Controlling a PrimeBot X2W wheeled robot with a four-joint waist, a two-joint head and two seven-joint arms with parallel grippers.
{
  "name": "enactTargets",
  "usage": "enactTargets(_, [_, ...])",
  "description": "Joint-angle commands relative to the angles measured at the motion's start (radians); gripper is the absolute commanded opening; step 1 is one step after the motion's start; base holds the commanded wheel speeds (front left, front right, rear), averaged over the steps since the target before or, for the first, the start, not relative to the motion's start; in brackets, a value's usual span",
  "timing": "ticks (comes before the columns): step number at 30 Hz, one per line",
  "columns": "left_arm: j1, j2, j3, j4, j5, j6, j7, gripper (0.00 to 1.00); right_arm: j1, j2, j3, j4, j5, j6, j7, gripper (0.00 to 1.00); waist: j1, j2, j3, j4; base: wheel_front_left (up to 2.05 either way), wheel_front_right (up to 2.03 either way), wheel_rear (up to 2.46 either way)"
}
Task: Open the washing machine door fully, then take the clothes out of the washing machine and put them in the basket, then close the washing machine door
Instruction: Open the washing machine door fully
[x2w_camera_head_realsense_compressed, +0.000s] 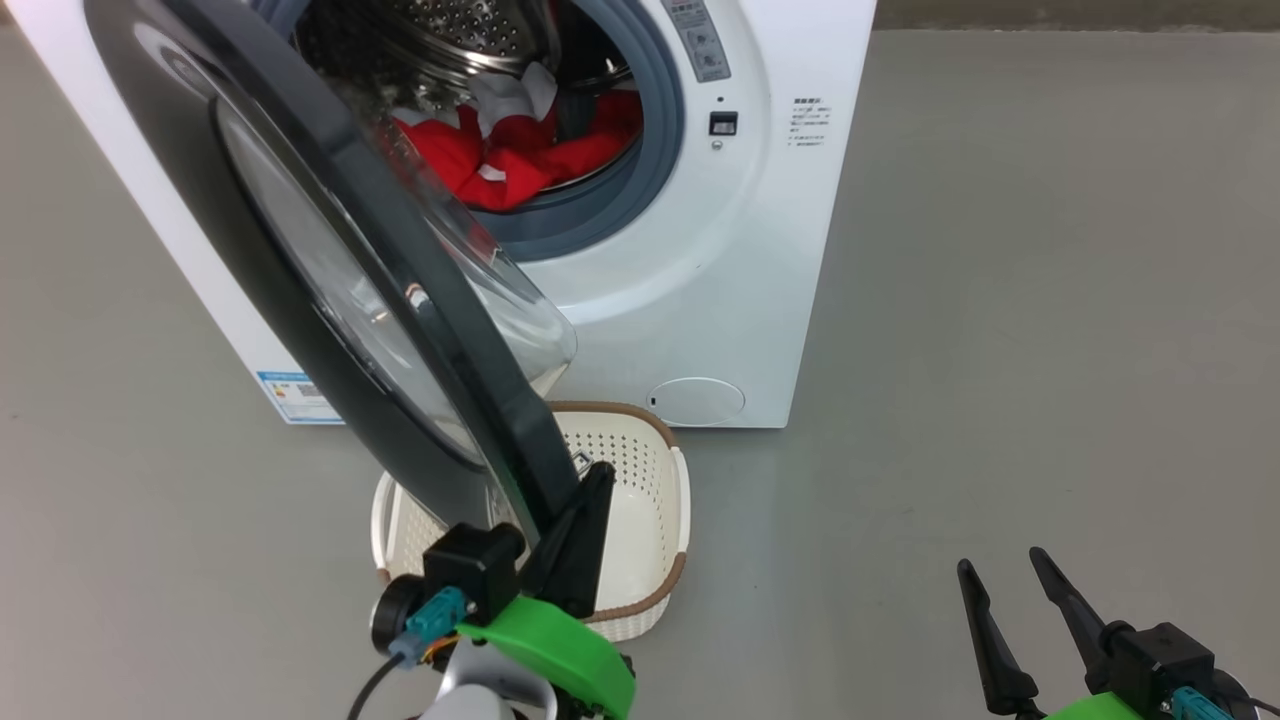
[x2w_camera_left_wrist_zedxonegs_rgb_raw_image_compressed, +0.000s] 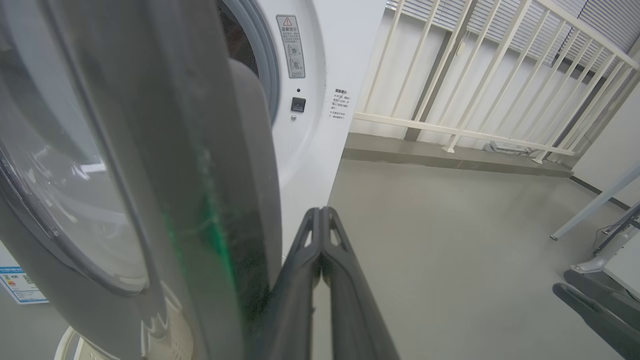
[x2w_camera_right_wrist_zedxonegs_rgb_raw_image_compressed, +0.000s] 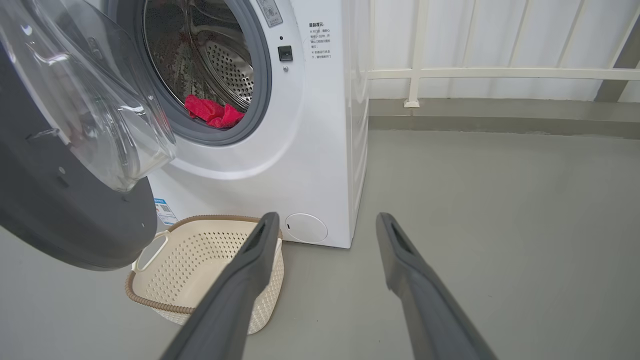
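my left jaws: closed tight, nothing between them, just beside lower rim of the washing machine door (x2w_camera_head_realsense_compressed: 300, 270)
my right jaws: wide, holding nothing, low, well apart from the washing machine (x2w_camera_head_realsense_compressed: 690, 270)
door: part open, hanging over the basket (x2w_camera_head_realsense_compressed: 640, 480)
clothes (x2w_camera_head_realsense_compressed: 520, 160): red heap in drum (x2w_camera_head_realsense_compressed: 450, 30), at front lip
basket: on floor (x2w_camera_head_realsense_compressed: 1000, 300), near machine front

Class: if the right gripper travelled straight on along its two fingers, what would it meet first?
Probably the white boxy front-loading washing machine, low on its front panel. The right gripper is open and aims that way, though depth is uncertain.
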Motion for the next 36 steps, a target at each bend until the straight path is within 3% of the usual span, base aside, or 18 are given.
enactTargets(1, [-0.001, 0.056, 0.066, -0.026, 0.004, 0.037, -0.009, 0.0, -0.049, -0.013, 0.019, -0.021, -0.006, 0.001, -0.013, 1.0, 0.0, 0.0, 0.005, 0.009, 0.0, 0.0, 0.0])
enactTargets(10, [0.064, 0.11, 0.076, -0.133, 0.021, 0.095, 0.002, 0.0, -0.052, -0.013, 0.019, -0.013, -0.005, 0.001, -0.015, 1.0, 0.0, 0.0, 0.004, 0.032, 0.0, 0.0, 0.0])
enactTargets(24, [0.233, 0.203, 0.101, -0.373, 0.042, 0.22, 0.047, 0.0, -0.046, -0.013, 0.016, -0.017, -0.011, 0.001, -0.012, 1.0, 0.0, 0.0, -0.003, 0.089, 0.0, 0.0, 0.0])
enactTargets(36, [0.297, 0.254, 0.131, -0.407, 0.027, 0.25, 0.066, 0.0, -0.04, -0.013, 0.017, -0.018, -0.01, 0.001, -0.01, 1.0, 0.0, 0.0, -0.021, 0.154, 0.0, 0.0, 0.0])
